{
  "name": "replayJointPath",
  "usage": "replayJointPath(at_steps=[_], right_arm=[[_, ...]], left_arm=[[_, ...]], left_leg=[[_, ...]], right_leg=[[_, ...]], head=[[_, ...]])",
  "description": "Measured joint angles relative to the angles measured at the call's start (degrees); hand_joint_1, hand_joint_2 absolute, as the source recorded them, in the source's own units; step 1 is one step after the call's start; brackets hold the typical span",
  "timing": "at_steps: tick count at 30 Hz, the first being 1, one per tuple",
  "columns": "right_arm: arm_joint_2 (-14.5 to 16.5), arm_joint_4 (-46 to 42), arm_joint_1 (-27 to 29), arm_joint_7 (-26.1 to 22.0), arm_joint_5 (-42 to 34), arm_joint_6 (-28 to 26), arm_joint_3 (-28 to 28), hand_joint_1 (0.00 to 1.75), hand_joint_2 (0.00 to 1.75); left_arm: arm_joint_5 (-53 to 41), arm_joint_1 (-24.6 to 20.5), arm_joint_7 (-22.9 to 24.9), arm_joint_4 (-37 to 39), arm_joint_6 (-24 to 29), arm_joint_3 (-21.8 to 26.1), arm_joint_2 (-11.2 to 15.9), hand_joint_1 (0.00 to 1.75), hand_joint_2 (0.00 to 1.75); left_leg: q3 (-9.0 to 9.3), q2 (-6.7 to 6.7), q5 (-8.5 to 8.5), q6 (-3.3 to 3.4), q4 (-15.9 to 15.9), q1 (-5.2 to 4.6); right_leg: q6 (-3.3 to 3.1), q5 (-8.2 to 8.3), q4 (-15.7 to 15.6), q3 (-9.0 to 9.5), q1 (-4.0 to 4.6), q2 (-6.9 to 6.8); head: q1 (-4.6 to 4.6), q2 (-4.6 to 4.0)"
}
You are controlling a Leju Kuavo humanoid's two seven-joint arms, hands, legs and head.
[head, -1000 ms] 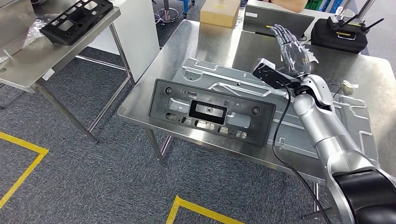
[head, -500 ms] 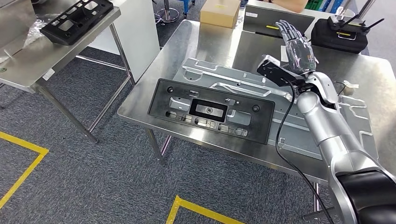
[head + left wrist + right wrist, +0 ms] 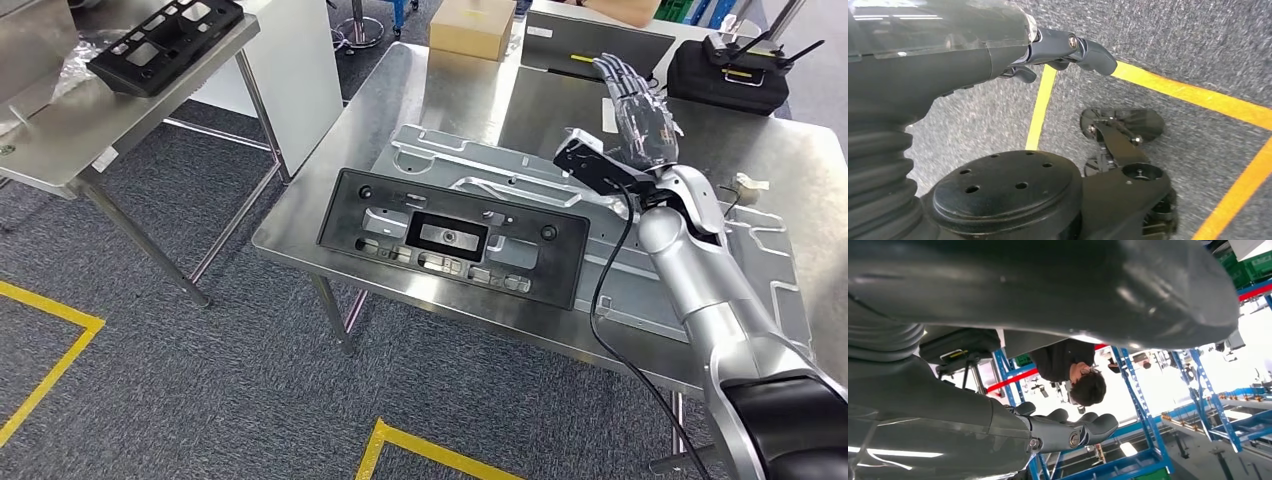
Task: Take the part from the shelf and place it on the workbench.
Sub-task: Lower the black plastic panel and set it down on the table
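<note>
The black part (image 3: pixel 452 238) lies flat on the desk (image 3: pixel 420 90), its long side running along the desk's near edge and its left end close to the near left corner. Beyond it rests a silver metal panel (image 3: pixel 500 170). Right of the part, the right hand (image 3: pixel 640 110) is raised above the desk, fingers spread, holding nothing; the left hand (image 3: pixel 948 55) hangs over carpet, its fingers curled in on nothing.

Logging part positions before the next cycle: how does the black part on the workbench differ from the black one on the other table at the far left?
The black part on the workbench lies flat and in full view, just inside the workbench's near edge. The black part on the side table looks smaller and is cut off by the picture's edge. Both are black frames with cut-outs.
</note>
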Motion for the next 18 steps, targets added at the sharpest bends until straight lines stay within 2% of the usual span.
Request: replayJointPath(at_steps=[2,6,9,11,13,14,15,16,18], right_arm=[[-0.89,-1.61,1.69,-0.10,-0.84,-0.10,-0.75,0.00,0.00],[-2.98,-5.48,5.90,-0.27,-2.05,-0.18,-2.88,0.00,0.00],[-4.25,-8.93,8.74,-0.33,-2.31,0.02,-4.95,0.00,0.00],[-5.20,-11.00,10.19,-0.17,-2.44,0.51,-6.53,0.00,0.00],[-6.24,-12.62,11.75,0.15,-2.65,1.15,-8.16,0.00,0.00],[-6.69,-13.24,12.59,0.26,-2.78,1.39,-8.83,0.00,0.00],[-7.08,-13.78,13.36,0.33,-2.94,1.58,-9.37,0.00,0.00],[-7.40,-14.22,13.96,0.34,-3.08,1.71,-9.79,0.00,0.00],[-8.00,-15.11,14.61,0.34,-3.32,1.95,-10.55,0.00,0.00]], left_arm=[[0.28,0.00,-0.40,0.00,-0.64,0.05,0.00,0.00,0.00],[0.28,0.03,-0.39,0.00,-1.87,0.05,0.09,0.00,0.00],[-0.05,-0.01,0.48,0.00,-2.29,0.04,0.04,0.00,0.00],[-0.24,-0.15,0.96,0.00,-2.41,0.02,-0.03,0.00,0.00],[-0.31,-0.21,1.19,0.00,-2.53,-0.03,-0.07,0.00,0.00],[-0.33,-0.19,1.27,0.00,-2.59,-0.05,-0.10,0.00,0.00],[-0.34,-0.18,1.32,0.00,-2.69,-0.09,-0.13,0.00,0.00],[-0.35,-0.20,1.34,0.00,-2.79,-0.12,-0.17,0.00,0.00],[-0.36,-0.33,1.34,0.00,-3.05,-0.18,-0.26,0.00,0.00]], left_leg=[[-0.01,0.00,-0.02,0.01,0.01,-0.01],[-0.14,0.00,-0.36,0.74,0.52,-0.33],[0.34,0.13,0.52,1.20,-0.54,0.06],[0.66,0.31,1.32,1.54,-1.67,0.46],[0.41,0.35,1.61,1.67,-1.76,0.45],[0.19,0.35,1.67,1.61,-1.63,0.48],[-0.08,0.35,1.74,1.52,-1.42,0.55],[-0.41,0.36,1.80,1.37,-1.14,0.67],[-1.28,0.37,1.84,0.84,-0.21,0.98]], right_leg=[[0.01,0.00,-0.01,0.01,-0.01,0.00],[0.54,0.10,-0.22,0.16,-0.35,0.01],[1.05,-0.14,-0.14,0.26,-0.25,0.06],[1.34,-2.93,3.05,-0.94,-0.24,0.06],[1.74,-7.24,10.41,-3.76,-0.48,0.02],[1.97,-8.57,13.69,-4.95,-0.65,0.01],[2.22,-8.89,15.34,-5.37,-0.85,0.00],[2.48,-8.11,14.64,-4.67,-1.09,-0.05],[3.14,-5.33,7.35,-0.35,-1.69,-0.27]], head=[[0.00,0.00],[0.00,0.00],[0.01,0.01],[0.01,0.01],[0.02,0.00],[0.02,0.00],[0.02,0.00],[0.02,0.00],[0.02,0.00]])
